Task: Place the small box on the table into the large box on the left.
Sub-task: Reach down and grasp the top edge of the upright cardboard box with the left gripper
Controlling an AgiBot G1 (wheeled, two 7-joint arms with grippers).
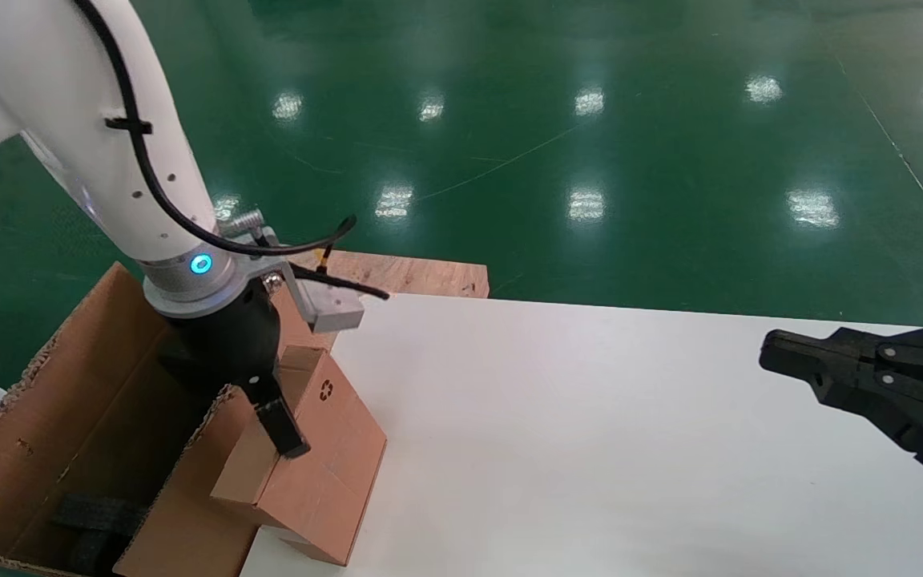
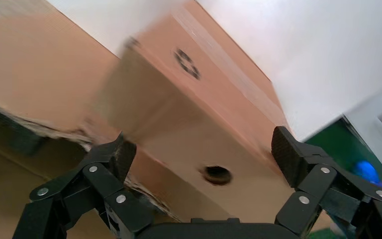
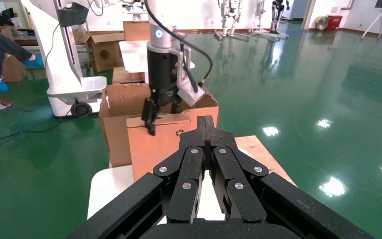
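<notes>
The small box (image 1: 325, 465), brown with a recycling symbol, sits tilted at the table's (image 1: 590, 441) left edge, leaning over the near flap of the large box (image 1: 69, 385). My left gripper (image 1: 269, 401) reaches down over it, jaws spread wide around its sides but not yet gripping it; one finger (image 1: 284, 433) shows on the near face, the other is hidden. In the left wrist view the small box (image 2: 194, 114) with its punched hole fills the space between the pads (image 2: 288, 149), with the carton's ragged flap (image 2: 30, 89) beside it. My right gripper (image 1: 774, 357) is shut, parked at the right.
A plywood board (image 1: 421, 276) lies behind the table's far left corner. Black foam (image 1: 93, 513) lies in the bottom of the large box. Green floor surrounds the table. In the right wrist view the small box (image 3: 164, 142) stands ahead of the right gripper (image 3: 205, 122).
</notes>
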